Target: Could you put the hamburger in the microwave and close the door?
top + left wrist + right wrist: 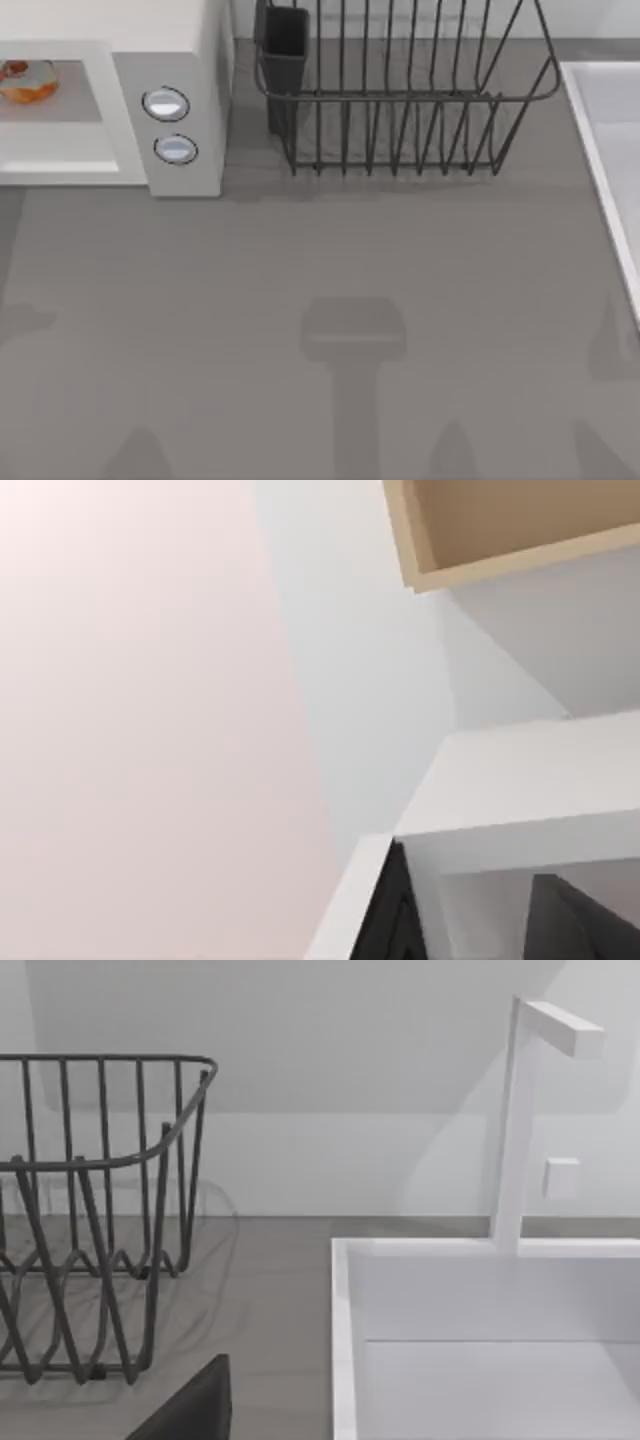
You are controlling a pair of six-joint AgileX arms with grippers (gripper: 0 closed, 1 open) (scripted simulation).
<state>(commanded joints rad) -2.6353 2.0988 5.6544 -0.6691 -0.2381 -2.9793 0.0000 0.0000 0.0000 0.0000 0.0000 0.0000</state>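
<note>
Neither gripper's finger state can be told. The small round orange-and-tan hamburger [27, 80] lies inside the white boxy microwave [190, 45] at the grey worktop's [300, 270] far left corner. A black wire dish rack [400, 110] stands beside it. No writing is readable.

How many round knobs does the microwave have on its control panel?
2. Both sit on the grey panel of the microwave, one above the other in the top view: the upper knob and the lower knob. Any others cannot be seen.
</note>
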